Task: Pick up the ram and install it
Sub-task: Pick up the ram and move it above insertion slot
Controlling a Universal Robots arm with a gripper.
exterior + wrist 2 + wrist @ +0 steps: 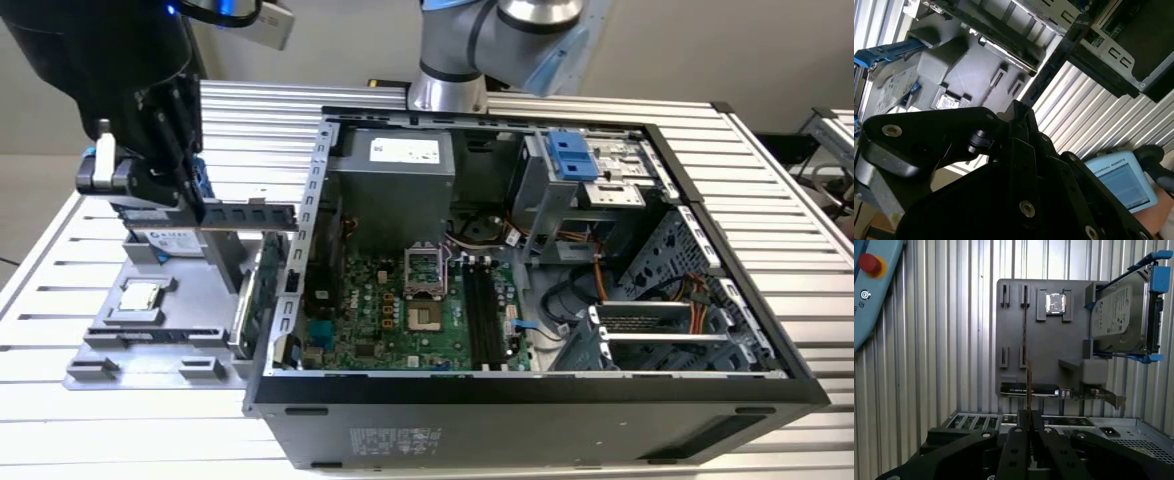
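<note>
Clamped in the gripper (191, 203): the ram (251, 214), taken near its middle, jaws closed down to the thin board's own thickness. Held level and on edge above the grey tray (194, 300), at the exterior view's left. One end pointing toward the exterior view's right, at the open case (534, 395). Outside the case wall, and well apart from the long black slots (487, 320) on the motherboard (380, 310) down inside the case.

In the first wrist view, ram (1028, 385) seen edge-on, a thin dark line rising from between the gripper (1029, 417) fingers, with the tray (1044, 340) beyond.

On the tray:
- A small silver processor (140, 298), lying flat in a square recess.
- A hard drive (167, 240) with blue rails, propped in a holder at the tray's far end in the exterior view, just below the gripper.
- An expansion card (1014, 389) with a metal bracket, along the tray edge nearest the case.

On the processor's side away from the hard drive, pairs of short raised slotted holders on the tray's grey floor.

Under everything, a ribbed metal tabletop (787, 200), tray and case standing just beside each other on it. In the first wrist view, a pale blue pendant (874, 300) with a red button, well apart from the tray.
</note>
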